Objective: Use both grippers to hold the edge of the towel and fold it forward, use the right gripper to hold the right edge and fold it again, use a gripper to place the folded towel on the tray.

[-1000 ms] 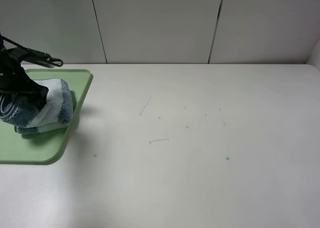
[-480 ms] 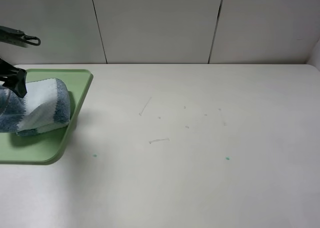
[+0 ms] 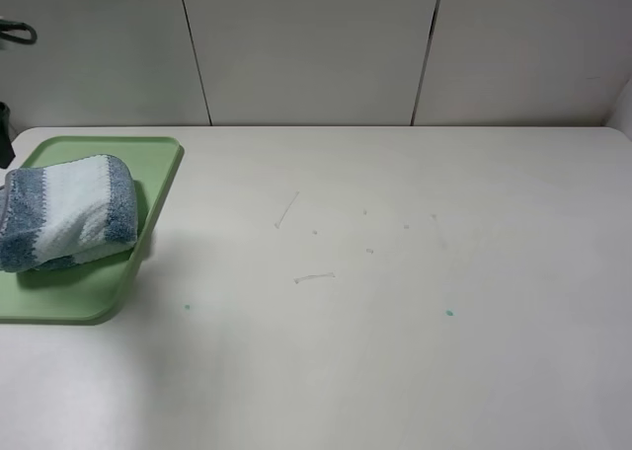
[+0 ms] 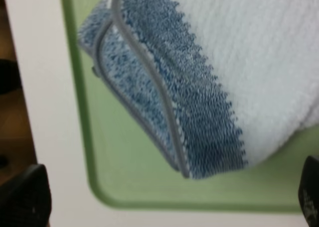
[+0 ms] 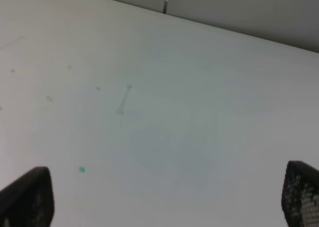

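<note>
Towel (image 3: 64, 211) – folded on tray (image 3: 158, 179), 9 o'clock | soft, light – grip hem (image 4: 149, 72) | both grippers' jaws apart, empty

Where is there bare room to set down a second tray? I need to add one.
The white table is bare from the green tray's right rim across to the right edge, only small specks and scuffs on it. The crowded part is the left: the folded striped towel fills most of the tray.
</note>
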